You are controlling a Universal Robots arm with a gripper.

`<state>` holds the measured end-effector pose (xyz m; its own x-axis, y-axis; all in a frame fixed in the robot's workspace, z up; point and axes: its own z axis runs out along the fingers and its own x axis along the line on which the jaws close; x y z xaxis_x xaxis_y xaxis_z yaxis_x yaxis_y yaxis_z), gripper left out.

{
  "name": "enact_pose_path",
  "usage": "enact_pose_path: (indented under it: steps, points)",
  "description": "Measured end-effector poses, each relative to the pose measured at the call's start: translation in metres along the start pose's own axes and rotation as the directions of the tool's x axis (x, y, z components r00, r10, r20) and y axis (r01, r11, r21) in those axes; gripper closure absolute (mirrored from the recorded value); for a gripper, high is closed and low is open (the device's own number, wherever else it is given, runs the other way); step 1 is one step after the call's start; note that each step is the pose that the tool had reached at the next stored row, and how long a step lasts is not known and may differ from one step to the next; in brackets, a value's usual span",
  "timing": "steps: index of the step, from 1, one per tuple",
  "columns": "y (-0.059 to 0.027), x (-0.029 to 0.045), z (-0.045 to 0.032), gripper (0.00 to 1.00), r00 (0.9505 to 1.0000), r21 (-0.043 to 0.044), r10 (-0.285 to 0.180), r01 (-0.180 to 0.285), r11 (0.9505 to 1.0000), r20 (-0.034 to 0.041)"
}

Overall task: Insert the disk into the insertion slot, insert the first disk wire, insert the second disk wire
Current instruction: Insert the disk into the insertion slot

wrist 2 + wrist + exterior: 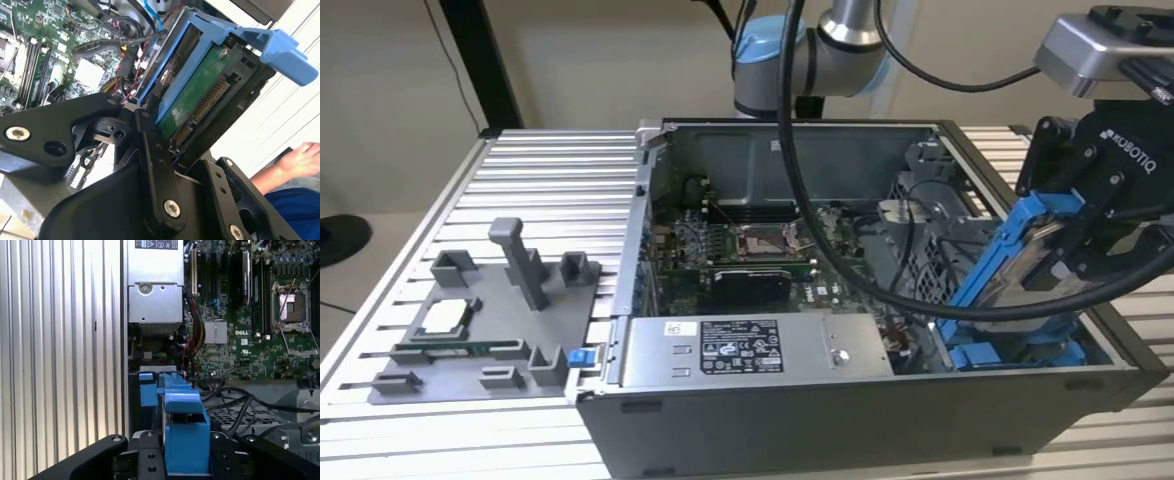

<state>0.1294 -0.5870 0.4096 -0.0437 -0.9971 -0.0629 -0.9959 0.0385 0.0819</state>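
The disk (998, 262), a flat silver-grey slab in a blue plastic carrier, is held tilted, pinched between the black fingers of the gripper (1075, 243). Just below the gripper, the blue-railed slot (1017, 355) is set in the dark grey metal case (854, 425).

In the exterior view, the disk (998, 262) hides much of the insertion slot (1017, 355) below it.

The disk (200, 97) shows a green circuit board inside a bright blue frame (994, 265). The hand (1081, 238) is black, the computer case (854, 420) dark grey, the table (547, 190) silver with ribbed stripes.
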Motion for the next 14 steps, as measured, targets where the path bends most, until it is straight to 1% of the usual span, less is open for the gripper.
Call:
enact_pose_path:
  steps: [2, 9, 14]
  points:
    - [-0.0002, 0.0001, 0.0009, 1.00, 1.0000, -0.0017, 0.000, 0.000, 1.0000, 0.0002]
    - [-0.0007, 0.0005, 0.0061, 1.00, 1.0000, -0.0020, -0.001, 0.002, 1.0000, 0.0007]
    - [-0.0013, 0.0010, 0.0136, 1.00, 1.0000, -0.0021, -0.002, 0.002, 1.0000, 0.0022]
